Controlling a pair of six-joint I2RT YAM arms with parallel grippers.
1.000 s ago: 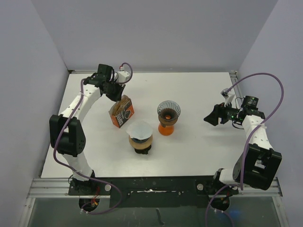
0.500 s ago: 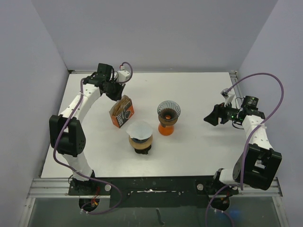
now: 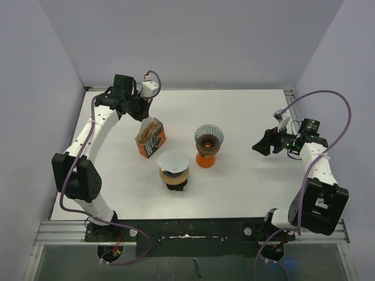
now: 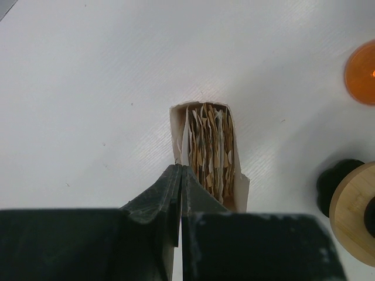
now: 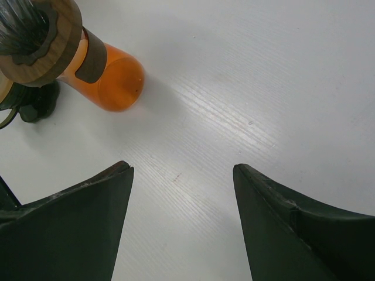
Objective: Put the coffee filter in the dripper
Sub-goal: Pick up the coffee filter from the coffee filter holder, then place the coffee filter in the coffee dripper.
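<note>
Left wrist: left gripper pinched fully shut, tips right at the near-left corner of the box, pinching a white filter partly drawn out of it. Holding a sheet; it hangs from the tips. Filters packed upright in the open box, just ahead and slightly right of the tips. None seen on the way to the dripper yet.

Risks, near to far:
- Filter still partly in the box. Could drag and tip the box. Looks like a light carton, free-standing on the table.
- Ragged, tightly packed edges. Could pull several at once or tear one.
- Held sheet: thin and floppy, likely to slip from the pads or fold in transit.
- Wood-collared stand with a white cone on top, off to the right and close to the likely path. Easy to clip or to mistake for the target.
- Dripper farther right, glass cone on a narrow orange base. Looks top-heavy, so a side bump could topple it. Flat filter could perch on the rim instead of seating.
- Right gripper wide open, empty, well apart beyond the dripper, pointed at it. Not steadying anything.
</note>
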